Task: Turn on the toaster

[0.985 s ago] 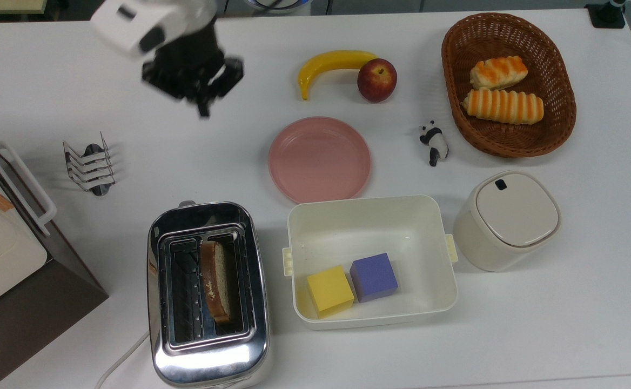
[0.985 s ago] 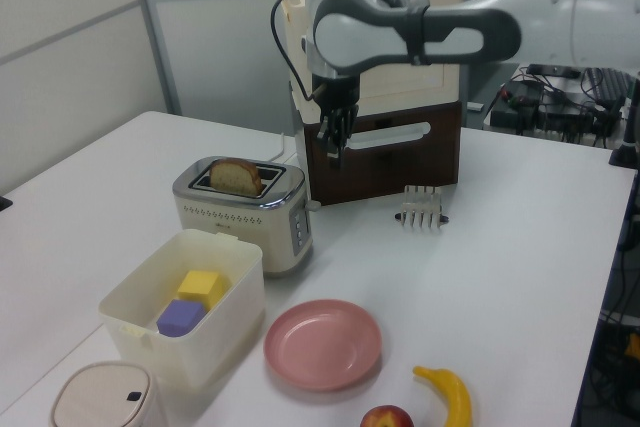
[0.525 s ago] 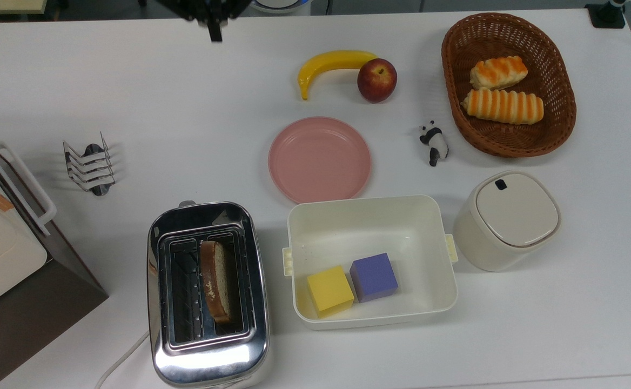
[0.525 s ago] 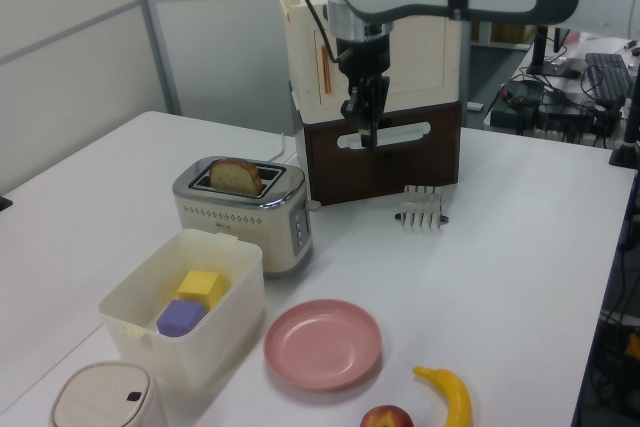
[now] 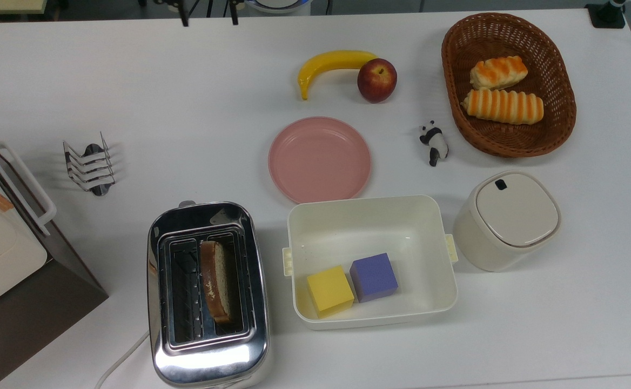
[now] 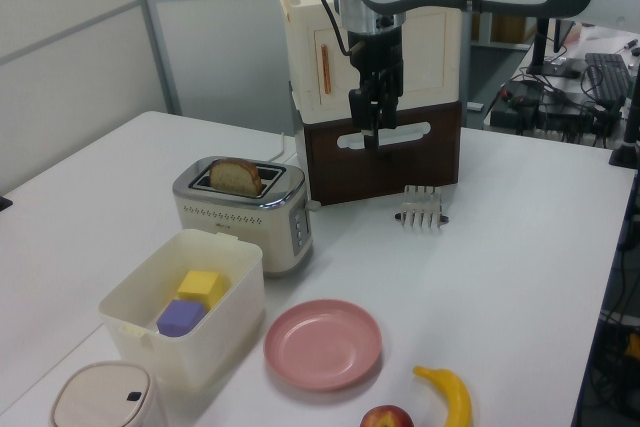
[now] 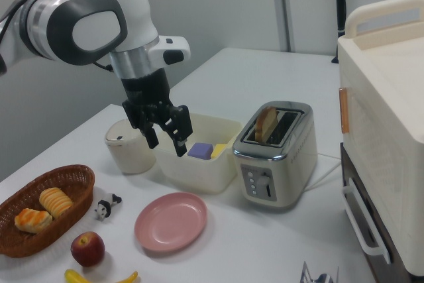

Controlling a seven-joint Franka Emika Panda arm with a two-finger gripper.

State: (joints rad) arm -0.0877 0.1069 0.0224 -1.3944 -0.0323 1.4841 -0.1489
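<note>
I've got the toaster near the desk's front edge in the top view, just beside the cream tub on the top view's left. A slice of bread sits in one slot, and in the right view it stands well proud of the top. From that I judge the toaster isn't started: the lever on the control face reads as up, though I can't be sure of its exact position. So the whole press is left to do.

My end effector hangs in the air, well apart from the toaster, fingers spread with nothing between them. In the left view it hovers in front of the white-and-brown appliance, above the desk near the toast rack.

In the top view the arm is cut off at the top edge, just two dark finger tips poking in. The lever end barely shows there, only a small nub at the toaster's far end. The cord runs off the bottom edge, so I can't tell if it's plugged in. The pink plate lies bare beyond the tub.
</note>
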